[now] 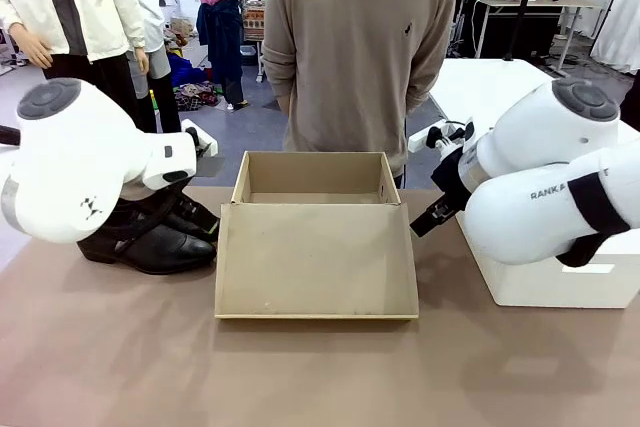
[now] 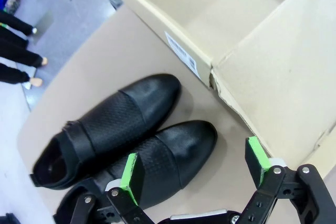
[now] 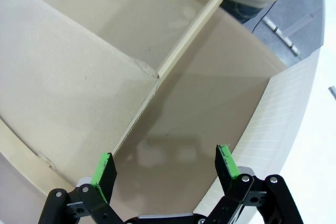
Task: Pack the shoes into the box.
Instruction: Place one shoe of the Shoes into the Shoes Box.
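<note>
Left gripper (image 2: 194, 169) hangs with its green pads spread wide and nothing between them, above the pair of glossy black leather ankle shoes (image 2: 126, 119). The right gripper (image 3: 165, 165) is just as wide and just as empty, poised over bare tabletop on the other side of the shallow tan cardboard shoebox (image 1: 315, 177).

Nearest the robot, the brown table (image 1: 300, 377) is bare. The box's flap lid (image 1: 315, 262) lies flat, opened toward the robot, with the tray behind it; no shoe is in it. Left of the box, just beside the lid's edge, the shoes (image 1: 150, 242) stand upright on their soles, side by side and touching. Their toes point toward the box, at about the corner where lid meets tray, and their heels point away from it. Their long axis therefore runs roughly along the box's long side. Right of the box stands a large smooth white block (image 1: 560, 287). Behind the box, a person in a tan sweater (image 1: 360, 47) stands at the table's far edge.

Packing has not begun; the first pick-up looks to be the step in hand. Next, the left gripper likely needs to descend, set its jaws across one shoe's narrow width, close, and carry it toe-first to the tray.
</note>
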### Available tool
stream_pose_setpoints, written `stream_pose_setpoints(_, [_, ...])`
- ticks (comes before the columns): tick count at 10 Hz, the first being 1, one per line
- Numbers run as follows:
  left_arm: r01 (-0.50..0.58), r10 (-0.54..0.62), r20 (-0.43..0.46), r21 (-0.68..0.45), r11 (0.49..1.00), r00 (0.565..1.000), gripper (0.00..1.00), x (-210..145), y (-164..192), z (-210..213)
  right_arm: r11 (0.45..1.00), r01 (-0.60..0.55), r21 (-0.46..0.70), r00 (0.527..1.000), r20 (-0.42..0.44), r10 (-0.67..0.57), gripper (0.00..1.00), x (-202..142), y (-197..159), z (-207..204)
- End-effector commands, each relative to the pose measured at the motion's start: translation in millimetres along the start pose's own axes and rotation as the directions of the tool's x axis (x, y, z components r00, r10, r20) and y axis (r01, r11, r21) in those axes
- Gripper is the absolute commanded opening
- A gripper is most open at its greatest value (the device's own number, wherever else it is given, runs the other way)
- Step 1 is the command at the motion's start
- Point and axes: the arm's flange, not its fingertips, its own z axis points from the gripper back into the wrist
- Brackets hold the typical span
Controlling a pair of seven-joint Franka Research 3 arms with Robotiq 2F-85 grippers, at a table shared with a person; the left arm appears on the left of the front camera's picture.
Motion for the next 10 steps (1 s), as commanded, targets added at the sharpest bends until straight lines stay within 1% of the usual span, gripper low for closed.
stream_pose_setpoints(1, [0.049, -0.049, 0.029, 0.0, 0.999, 0.998, 1.0, 8, 16, 34, 0.997, -0.044, 0.068, 0.998, 0.04, 0.042, 1.0, 9, -19, 38])
stream_pose_setpoints(3, [0.125, -0.124, 0.055, -0.008, 0.992, 0.991, 1.0, 19, 27, 69, 0.985, -0.108, 0.131, 0.991, 0.091, 0.097, 1.0, 11, -31, 71])
stream_pose_setpoints(4, [0.189, -0.186, 0.075, -0.03, 0.982, 0.98, 1.0, 23, 32, 83, 0.975, -0.15, 0.166, 0.983, 0.131, 0.129, 1.0, 12, -38, 87])
stream_pose_setpoints(6, [0.282, -0.266, 0.135, -0.111, 0.953, 0.954, 1.0, 26, 43, 109, 0.946, -0.222, 0.235, 0.963, 0.203, 0.175, 1.0, 6, -58, 120])
stream_pose_setpoints(8, [0.31, -0.277, 0.191, -0.17, 0.935, 0.942, 1.0, 21, 55, 126, 0.918, -0.276, 0.284, 0.942, 0.268, 0.201, 1.0, -4, -79, 140])
stream_pose_setpoints(10, [0.344, -0.292, 0.234, -0.223, 0.912, 0.927, 1.0, 12, 65, 136, 0.898, -0.309, 0.315, 0.927, 0.312, 0.209, 1.0, -15, -97, 147])
